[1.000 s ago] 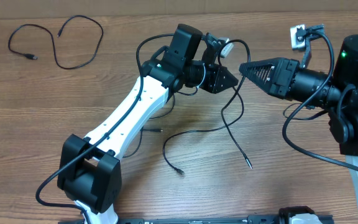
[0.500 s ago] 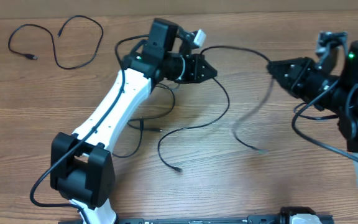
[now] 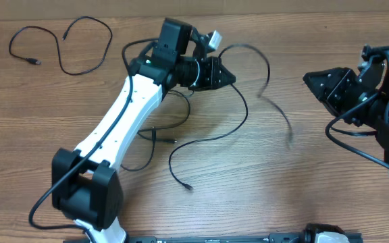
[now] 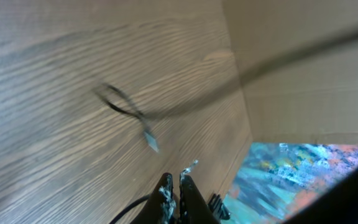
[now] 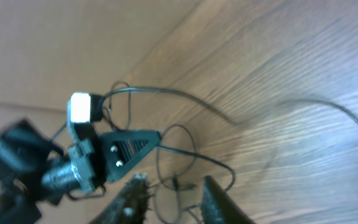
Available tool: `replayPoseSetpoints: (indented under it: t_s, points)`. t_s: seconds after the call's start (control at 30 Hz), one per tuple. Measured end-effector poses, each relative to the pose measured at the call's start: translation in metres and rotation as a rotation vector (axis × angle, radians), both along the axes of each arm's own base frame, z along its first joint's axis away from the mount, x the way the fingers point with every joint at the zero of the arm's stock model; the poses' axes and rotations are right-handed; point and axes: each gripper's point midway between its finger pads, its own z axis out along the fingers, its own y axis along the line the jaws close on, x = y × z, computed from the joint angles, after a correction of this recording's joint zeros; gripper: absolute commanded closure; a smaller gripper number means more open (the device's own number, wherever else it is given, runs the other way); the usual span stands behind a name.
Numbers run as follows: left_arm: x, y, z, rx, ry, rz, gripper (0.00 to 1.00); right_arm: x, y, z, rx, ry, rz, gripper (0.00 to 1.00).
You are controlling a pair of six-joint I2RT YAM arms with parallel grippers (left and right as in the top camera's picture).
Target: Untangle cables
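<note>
Thin black cables (image 3: 208, 139) trail across the wooden table from my left gripper (image 3: 229, 76), which is shut on them where they meet. One freed strand (image 3: 279, 108) is blurred in mid-air, arcing from the left gripper toward the right. In the left wrist view the jaws (image 4: 174, 183) are pressed together, with a blurred cable and its silvery plug tip (image 4: 149, 140) beyond them. My right gripper (image 3: 308, 79) stands open at the right, apart from the strand. Its wrist view shows the jaws (image 5: 176, 194) spread with nothing between them and the cable (image 5: 166, 92) arcing ahead.
A separate thin cable (image 3: 59, 47) lies looped at the far left back corner. More loose strands (image 3: 155, 135) lie under the left arm's white link (image 3: 123, 115). The right arm's thicker black cabling (image 3: 346, 131) hangs at the right edge.
My right gripper has opened, let go of the cable and drawn back to the right. The freed strand is swinging loose. My left gripper stays shut and has barely moved over the last half second.
</note>
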Motion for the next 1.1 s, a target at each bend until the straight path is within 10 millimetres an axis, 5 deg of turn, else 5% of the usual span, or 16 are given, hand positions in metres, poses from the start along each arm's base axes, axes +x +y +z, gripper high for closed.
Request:
replayPoseSetpoints:
  t_s: [0.37, 0.77, 0.93, 1.1]
  points:
    - [-0.019, 0.026, 0.113, -0.019, -0.236, 0.114, 0.96, -0.008, 0.001, -0.008, 0.003, 0.048, 0.002, 0.58]
    - [0.006, 0.046, 0.225, -0.094, -0.592, 0.298, 0.96, -0.014, 0.001, -0.013, 0.006, 0.082, 0.002, 0.53]
    - [0.027, 0.069, 0.248, -0.111, -0.668, 0.431, 0.96, -0.019, 0.002, -0.018, -0.010, 0.103, 0.020, 0.53]
    - [0.055, 0.122, 0.251, -0.099, -0.640, 0.600, 0.96, -0.023, 0.002, -0.021, -0.038, 0.104, 0.052, 0.53]
